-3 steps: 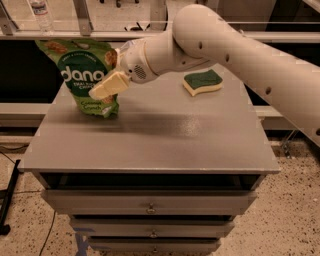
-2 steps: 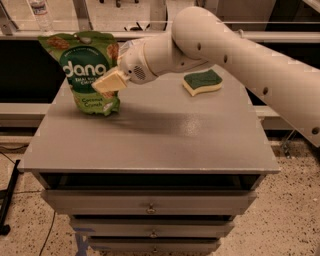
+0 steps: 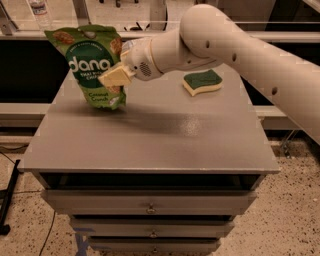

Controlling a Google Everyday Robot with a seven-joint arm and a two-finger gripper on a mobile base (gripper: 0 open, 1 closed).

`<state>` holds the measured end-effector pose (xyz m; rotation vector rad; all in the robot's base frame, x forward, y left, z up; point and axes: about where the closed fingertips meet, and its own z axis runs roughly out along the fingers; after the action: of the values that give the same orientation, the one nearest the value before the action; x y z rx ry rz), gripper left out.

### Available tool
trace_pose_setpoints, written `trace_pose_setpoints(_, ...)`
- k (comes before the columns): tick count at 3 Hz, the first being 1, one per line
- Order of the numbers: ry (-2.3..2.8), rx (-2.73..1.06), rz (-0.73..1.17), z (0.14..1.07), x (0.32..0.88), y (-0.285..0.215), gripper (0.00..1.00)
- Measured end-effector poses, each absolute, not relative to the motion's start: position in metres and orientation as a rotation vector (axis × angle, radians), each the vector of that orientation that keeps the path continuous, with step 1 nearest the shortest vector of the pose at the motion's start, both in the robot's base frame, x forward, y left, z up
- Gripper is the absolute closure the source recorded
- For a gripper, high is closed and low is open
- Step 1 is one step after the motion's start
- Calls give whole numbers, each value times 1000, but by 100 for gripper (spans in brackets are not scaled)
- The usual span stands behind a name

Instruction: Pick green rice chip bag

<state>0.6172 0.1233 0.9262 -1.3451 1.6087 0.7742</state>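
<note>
The green rice chip bag [image 3: 92, 62] is a glossy light-green pouch with white "dang" lettering and chip pictures. It hangs upright over the back left of the grey cabinet top [image 3: 150, 135], its bottom edge just above or barely at the surface. My gripper [image 3: 116, 76] reaches in from the right on the white arm [image 3: 225, 40] and is shut on the bag's right side, one cream finger [image 3: 114, 77] lying across its front.
A green-and-yellow sponge [image 3: 202, 82] lies at the back right of the top. A plastic bottle [image 3: 39, 11] stands on the ledge behind, far left. Drawers [image 3: 150, 205] are below the front edge.
The gripper has closed on the bag; the bag now hangs with its bottom off or nearly off the surface.
</note>
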Motion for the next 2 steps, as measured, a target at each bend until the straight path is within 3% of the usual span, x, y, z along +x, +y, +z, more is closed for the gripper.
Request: trace_pose_setpoints(2, 1510, -1272, 786, 976, 623, 103, 100)
